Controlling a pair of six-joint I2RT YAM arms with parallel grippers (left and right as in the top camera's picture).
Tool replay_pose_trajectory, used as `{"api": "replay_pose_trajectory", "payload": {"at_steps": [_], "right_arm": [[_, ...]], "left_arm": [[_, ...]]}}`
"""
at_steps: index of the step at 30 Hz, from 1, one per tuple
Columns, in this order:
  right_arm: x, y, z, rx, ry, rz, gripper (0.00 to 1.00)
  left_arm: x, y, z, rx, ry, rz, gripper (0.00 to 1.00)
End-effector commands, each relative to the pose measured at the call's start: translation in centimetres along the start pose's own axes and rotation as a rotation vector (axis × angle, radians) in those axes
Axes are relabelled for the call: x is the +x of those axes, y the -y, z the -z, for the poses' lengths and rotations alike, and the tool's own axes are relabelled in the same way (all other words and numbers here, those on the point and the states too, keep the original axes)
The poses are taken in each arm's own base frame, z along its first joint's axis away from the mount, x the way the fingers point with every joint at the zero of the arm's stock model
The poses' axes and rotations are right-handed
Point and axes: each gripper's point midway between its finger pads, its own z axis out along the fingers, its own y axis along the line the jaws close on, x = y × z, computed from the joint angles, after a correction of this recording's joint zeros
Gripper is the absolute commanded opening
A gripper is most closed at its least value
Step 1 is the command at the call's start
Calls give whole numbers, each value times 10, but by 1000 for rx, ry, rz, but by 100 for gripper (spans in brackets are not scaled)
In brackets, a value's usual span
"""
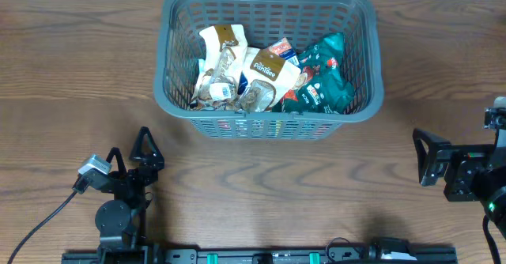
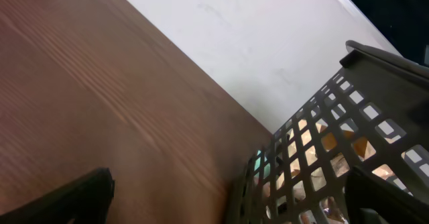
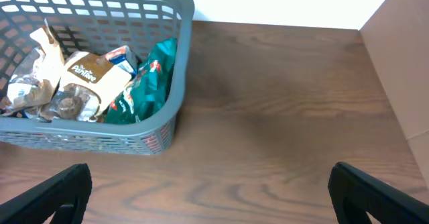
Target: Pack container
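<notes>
The container (image 1: pixel 269 126) stands upright on its base at the far middle of the table (image 1: pixel 71 74), mouth facing up. Its long axis runs left to right, parallel to the table's far edge, and one long slatted side faces the two arms. Inside, two white-and-brown packets (image 1: pixel 221 70) (image 1: pixel 267 74) lie overlapping toward the left and centre. A small red-and-blue pack (image 1: pixel 283 50) peeks out behind them, and a green packet (image 1: pixel 320 78) leans against the right wall. No loose packet shows on the table in any view, so packing looks close to finished, if not done.

The left gripper (image 1: pixel 130 144) sits low near the table's front edge, left of the basket's middle, its jaws spread wide and empty. The right gripper (image 1: pixel 419 157) waits well off to the right, equally wide and holding nothing.

The main risk appears to be the basket itself. It looks light, and the left wrist view shows its lattice corner (image 2: pixel 348 117) close ahead of that arm, so a careless forward sweep could shove or turn it. Should either arm reach inside, an open finger could catch in the slats, or nudge the leaning green packet up and over the rim.
</notes>
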Motion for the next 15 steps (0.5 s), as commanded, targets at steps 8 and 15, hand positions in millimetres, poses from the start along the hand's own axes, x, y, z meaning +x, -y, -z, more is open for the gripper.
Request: {"api": "replay_pose_trajectory", "payload": {"at_steps": [8,15], "right_arm": [[-11,2,5,14,57,12,99],[-101,-5,30,15,445,172,99]], "left_arm": [[15,-11,-1,-30,-42,5,99],[15,-11,-1,-30,-42,5,99]]}}
